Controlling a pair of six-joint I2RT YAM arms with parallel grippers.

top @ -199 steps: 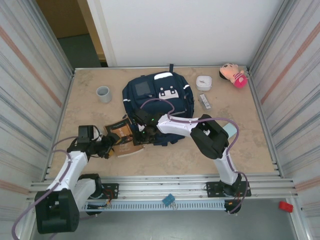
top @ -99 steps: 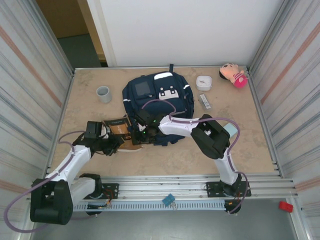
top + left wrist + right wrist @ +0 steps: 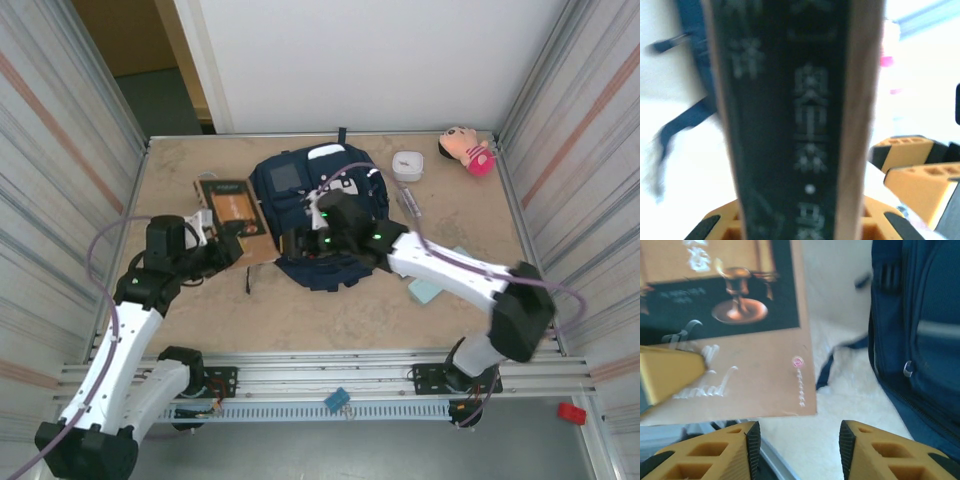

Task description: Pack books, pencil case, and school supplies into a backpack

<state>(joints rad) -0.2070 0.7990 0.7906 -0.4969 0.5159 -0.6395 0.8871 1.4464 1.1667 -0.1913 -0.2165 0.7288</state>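
Note:
My left gripper point(image 3: 222, 243) is shut on the book point(image 3: 232, 212), a thin paperback with a dark cover, an orange picture and a tan lower edge, and holds it off the table left of the backpack point(image 3: 345, 190). In the left wrist view the book's dark edge point(image 3: 790, 100) stands between my orange fingers point(image 3: 720, 225). My right gripper point(image 3: 797, 440) is open with nothing in it, just below the book's tan corner point(image 3: 765, 385) and beside the navy backpack point(image 3: 920, 340). The right gripper point(image 3: 297, 244) hovers at the backpack's front left. The pale teal pencil case point(image 3: 428, 291) lies partly under the right arm.
A white rounded box point(image 3: 407, 165) and a pink plush toy point(image 3: 466, 150) sit at the back right. Metal walls close in both sides. A dark strap point(image 3: 249, 280) trails on the table in front of the book.
The left gripper closed on the book and carried it up and toward the back. The right gripper opened, drew away from the book, and its arm swung out to the right.

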